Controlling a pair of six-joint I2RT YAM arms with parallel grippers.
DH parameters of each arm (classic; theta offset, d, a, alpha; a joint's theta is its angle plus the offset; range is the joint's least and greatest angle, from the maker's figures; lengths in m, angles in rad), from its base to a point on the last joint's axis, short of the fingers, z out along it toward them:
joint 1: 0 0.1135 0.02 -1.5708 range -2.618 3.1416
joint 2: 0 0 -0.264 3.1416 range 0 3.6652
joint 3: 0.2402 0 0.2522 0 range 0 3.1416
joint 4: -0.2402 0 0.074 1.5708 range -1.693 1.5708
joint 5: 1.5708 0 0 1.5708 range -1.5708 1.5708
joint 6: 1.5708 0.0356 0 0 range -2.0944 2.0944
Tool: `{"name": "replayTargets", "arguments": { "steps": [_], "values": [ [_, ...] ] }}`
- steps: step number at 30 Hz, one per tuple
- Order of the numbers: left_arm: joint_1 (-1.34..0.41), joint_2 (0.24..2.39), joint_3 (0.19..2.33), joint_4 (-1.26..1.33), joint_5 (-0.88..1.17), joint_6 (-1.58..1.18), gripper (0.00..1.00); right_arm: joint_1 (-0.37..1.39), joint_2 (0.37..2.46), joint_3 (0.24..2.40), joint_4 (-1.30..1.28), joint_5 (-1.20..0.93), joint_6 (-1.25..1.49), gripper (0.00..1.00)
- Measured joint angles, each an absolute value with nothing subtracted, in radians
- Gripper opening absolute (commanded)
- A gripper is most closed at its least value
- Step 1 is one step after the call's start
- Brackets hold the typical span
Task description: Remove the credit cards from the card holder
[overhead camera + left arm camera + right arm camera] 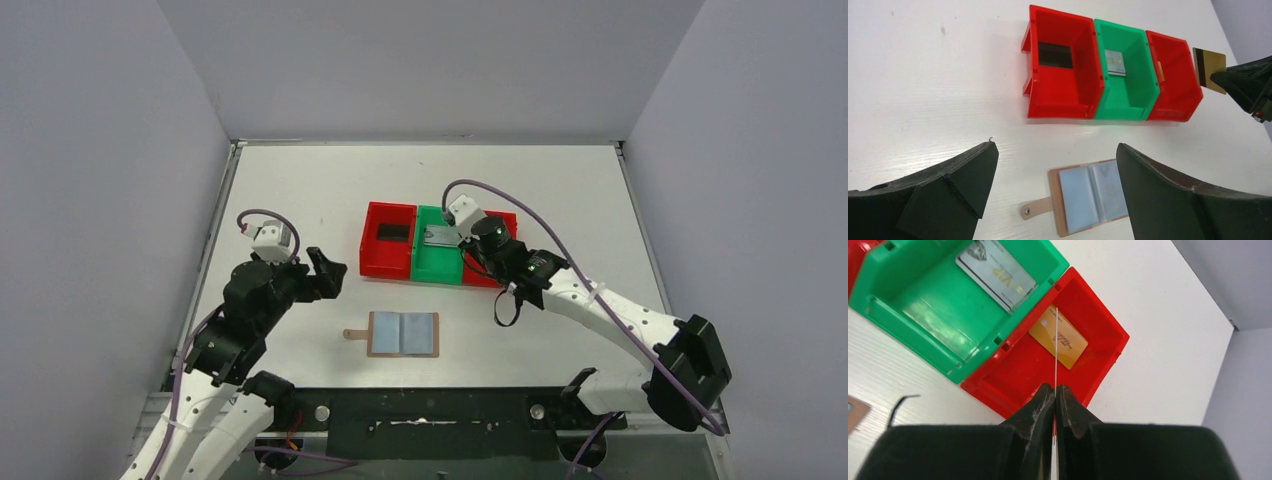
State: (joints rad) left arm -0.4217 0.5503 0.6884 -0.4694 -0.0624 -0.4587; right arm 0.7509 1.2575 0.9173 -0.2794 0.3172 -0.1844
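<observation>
White table [300,180], silver card [995,272] (VIP lettering)

Silver-grey card [996,271] lying in the green bin [908,310]: "VIP" in pale gold letters, upside down in the right wrist view; the small emblem at one end is too blurred to read. Gold card [1068,342] in the red bin [1103,350] beside it: short slanted word, possibly "VIP" again, not sharp enough to confirm.
</observation>
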Motion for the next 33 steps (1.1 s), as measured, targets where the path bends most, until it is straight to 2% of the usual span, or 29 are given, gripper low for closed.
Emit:
{"name": "replayTargets", "arguments": {
  "steps": [14, 33],
  "values": [
    [-0.415, 0.52, 0.648, -0.475, -0.129, -0.417, 0.91, 0.628, 1.439, 0.979, -0.345, 0.216, -0.6, 0.0],
    [-0.397, 0.514, 0.648, -0.475, -0.131, -0.406, 0.92, 0.589, 1.617, 1.01, -0.297, 0.194, -0.837, 0.0]
  ]
}}
